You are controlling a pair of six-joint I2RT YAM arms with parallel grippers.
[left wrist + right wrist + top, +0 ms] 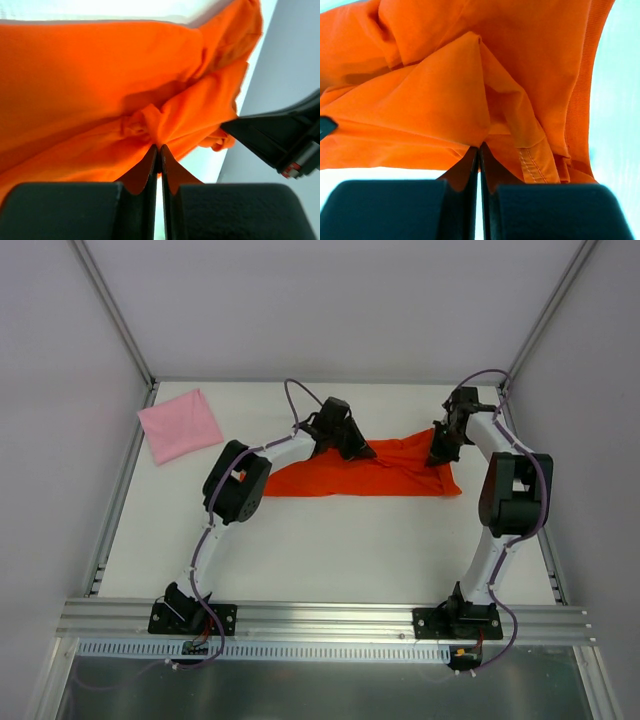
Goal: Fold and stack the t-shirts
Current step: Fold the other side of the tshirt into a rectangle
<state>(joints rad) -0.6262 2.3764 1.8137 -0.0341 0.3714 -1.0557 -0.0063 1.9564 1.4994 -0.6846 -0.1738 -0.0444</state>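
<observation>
The orange-red t-shirt (365, 478) lies stretched across the middle of the white table, bunched along its far edge. My left gripper (362, 451) is shut on a pinched fold of it (150, 125) near the shirt's middle. My right gripper (437, 458) is shut on the shirt's far right part, near a stitched hem (532, 167). In both wrist views the jaws meet on orange cloth. A pink t-shirt (180, 424), folded into a small square, rests at the table's far left corner, apart from both grippers.
Grey walls and aluminium posts (115, 310) enclose the table on the left, back and right. A metal rail (320, 618) holding both arm bases runs along the near edge. The right arm's dark gripper body (280, 137) shows in the left wrist view.
</observation>
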